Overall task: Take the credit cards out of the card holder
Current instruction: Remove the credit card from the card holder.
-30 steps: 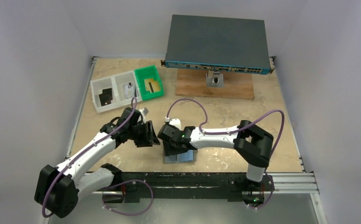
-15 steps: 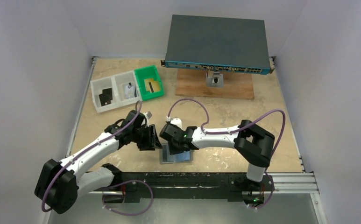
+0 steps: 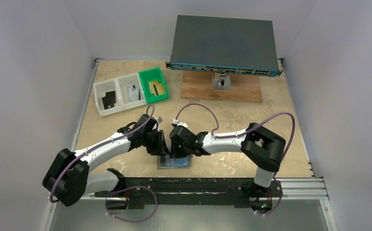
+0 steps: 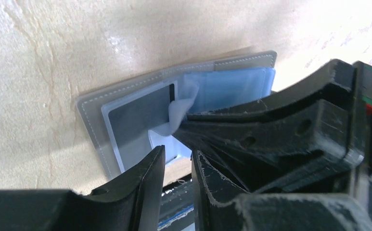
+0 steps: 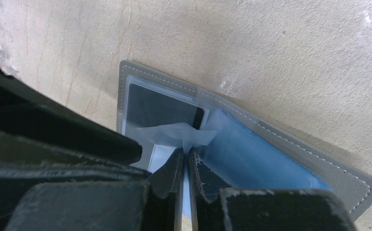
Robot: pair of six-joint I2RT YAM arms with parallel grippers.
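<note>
At the table's [image 3: 251, 120] six o'clock edge lies the stitched grey card holder [image 5: 289, 144], opened flat. The right pincer [image 5: 184, 160] clenches its crinkled clear pocket leaf [image 5: 169, 131]; the left pincer [image 4: 178, 161] is narrowly parted. One dark rectangular card [image 5: 157, 108] sits sleeved.

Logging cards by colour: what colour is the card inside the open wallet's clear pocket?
The thin rectangular card is dark grey; clearest in right wrist view.

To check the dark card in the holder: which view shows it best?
Right wrist: the dark card lies almost whole in the card holder. Left wrist shows it at a slant; top external cannot resolve it.
</note>
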